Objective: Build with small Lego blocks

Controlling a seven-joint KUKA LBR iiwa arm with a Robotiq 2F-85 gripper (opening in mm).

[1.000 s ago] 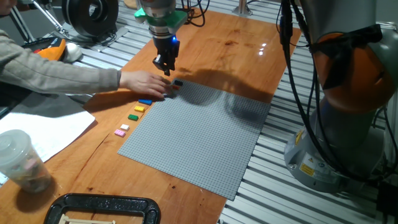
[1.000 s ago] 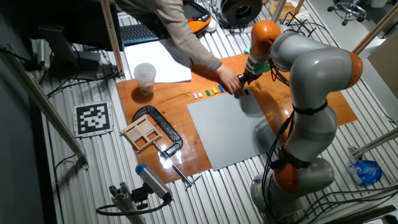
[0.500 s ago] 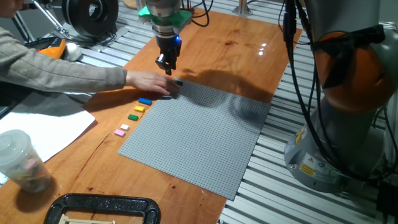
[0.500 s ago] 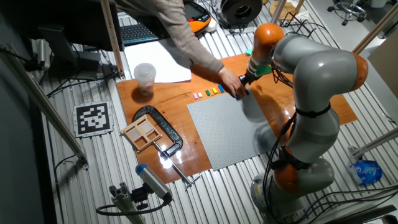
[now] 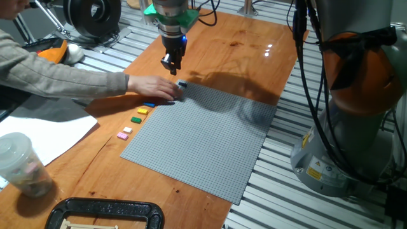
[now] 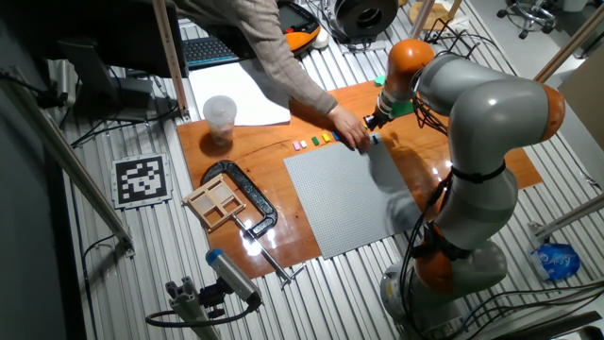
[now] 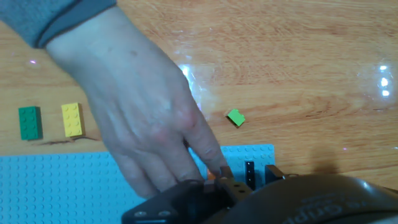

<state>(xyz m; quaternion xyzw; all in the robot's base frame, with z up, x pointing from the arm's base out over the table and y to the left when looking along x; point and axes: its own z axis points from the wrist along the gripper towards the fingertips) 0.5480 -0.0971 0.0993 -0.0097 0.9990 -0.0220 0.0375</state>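
Observation:
My gripper (image 5: 170,63) hangs above the far left corner of the grey baseplate (image 5: 203,140), with nothing seen between its fingers. It is partly open. A person's hand (image 5: 152,86) rests at that corner, just below the gripper, with its fingers on small bricks there. A row of small Lego blocks lies on the wood along the plate's left edge: blue (image 5: 149,104), yellow (image 5: 142,111), green (image 5: 136,119), white (image 5: 127,130) and pink (image 5: 122,135). The hand view shows a green brick (image 7: 29,122), a yellow brick (image 7: 72,119), a tiny green brick (image 7: 236,117) and black bricks (image 7: 249,174).
The person's arm (image 5: 57,70) reaches in from the left. A plastic cup (image 5: 22,165), white paper (image 5: 51,137) and a black clamp (image 5: 105,213) are at the near left. The robot's base (image 5: 356,127) stands at the right of the table.
My gripper has lifted a little and drawn back from the plate's corner. The person's hand has slid slightly toward that corner and now partly covers the blue brick.

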